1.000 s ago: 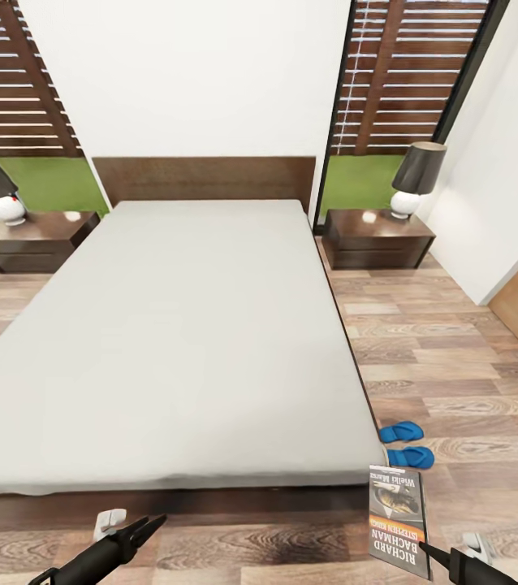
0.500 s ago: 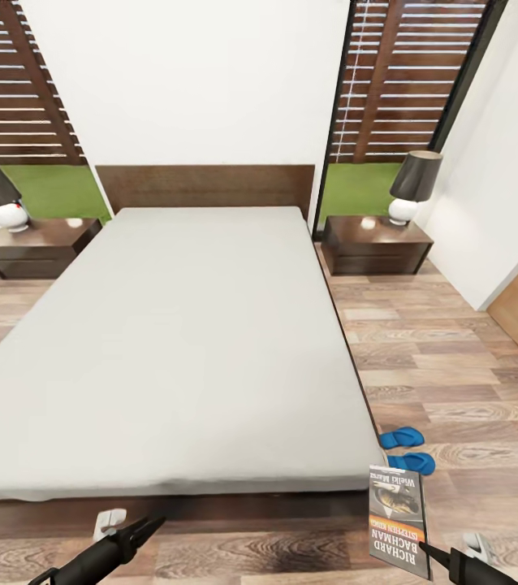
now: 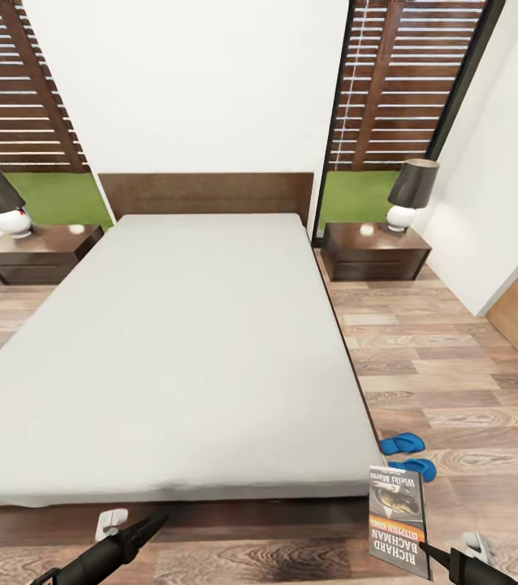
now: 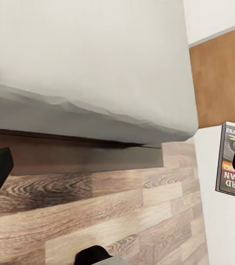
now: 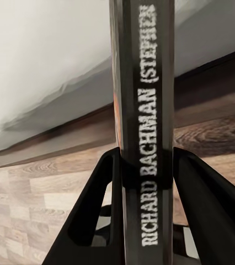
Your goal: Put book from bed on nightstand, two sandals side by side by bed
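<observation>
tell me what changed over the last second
The whole head view has shifted: the camera pulled back or tilted, so the bed and both nightstands sit lower and smaller. Nothing in the room moved. The right gripper still clamps the book; the sandals stay beside the bed.

White walls (image 3: 186,81); wood-plank floor (image 3: 446,366). Slatted brown fence outside tall windows, green lawn (image 3: 356,195) before it. Black-shaded lamps (image 3: 409,193) with white bases flank headboard wall. Light even.
</observation>
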Robot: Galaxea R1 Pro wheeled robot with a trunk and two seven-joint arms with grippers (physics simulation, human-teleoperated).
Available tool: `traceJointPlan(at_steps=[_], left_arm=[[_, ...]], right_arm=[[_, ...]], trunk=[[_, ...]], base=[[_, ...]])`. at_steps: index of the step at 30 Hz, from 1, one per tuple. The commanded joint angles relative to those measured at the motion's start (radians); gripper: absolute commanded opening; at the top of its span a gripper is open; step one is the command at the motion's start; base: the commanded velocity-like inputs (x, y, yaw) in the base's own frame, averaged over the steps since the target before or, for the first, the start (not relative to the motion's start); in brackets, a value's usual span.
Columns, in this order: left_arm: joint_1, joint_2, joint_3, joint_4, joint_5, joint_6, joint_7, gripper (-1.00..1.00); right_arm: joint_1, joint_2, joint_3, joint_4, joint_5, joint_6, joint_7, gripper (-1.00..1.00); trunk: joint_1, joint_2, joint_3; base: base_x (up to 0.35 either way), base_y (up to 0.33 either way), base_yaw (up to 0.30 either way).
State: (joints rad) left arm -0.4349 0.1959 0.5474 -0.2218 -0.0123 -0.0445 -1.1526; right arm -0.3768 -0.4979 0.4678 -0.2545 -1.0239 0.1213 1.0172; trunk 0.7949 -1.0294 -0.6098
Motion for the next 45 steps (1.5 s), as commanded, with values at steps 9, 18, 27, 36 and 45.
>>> traceJointPlan(at_steps=[9,18,27,36,45], left_arm=[[-0.001,-0.001,0.002,0.001,-0.001,-0.005,-0.003,1.0],[0.0,-0.001,0.002,0.001,-0.001,-0.005,-0.003,1.0],[0.0,-0.001,0.002,0.001,-0.001,-0.005,-0.003,1.0],[0.0,-0.001,0.002,0.001,-0.001,-0.005,-0.003,1.0],[0.0,-0.001,0.002,0.001,-0.001,-0.005,-0.003,1.0]], right_arm=[[-0.001,-0.001,0.005,0.0,-0.012,0.012,0.004,-1.0],[-0.001,-0.001,0.005,0.0,-0.012,0.012,0.004,-1.0],[-0.001,-0.001,0.005,0.0,-0.012,0.012,0.004,-1.0],[-0.001,-0.001,0.005,0.0,-0.012,0.012,0.004,-1.0],[-0.001,0.014,0.005,0.001,-0.012,0.012,0.004,-1.0]], trunk=[[0.0,-0.001,0.014],[0.0,-0.001,0.028],[0.0,-0.001,0.042],[0.0,-0.001,0.057],[0.0,-0.001,0.071]], base=[[0.0,0.0,0.0],[0.0,0.0,0.0],[0.0,0.0,0.0],[0.0,0.0,0.0],[0.0,0.0,0.0]])
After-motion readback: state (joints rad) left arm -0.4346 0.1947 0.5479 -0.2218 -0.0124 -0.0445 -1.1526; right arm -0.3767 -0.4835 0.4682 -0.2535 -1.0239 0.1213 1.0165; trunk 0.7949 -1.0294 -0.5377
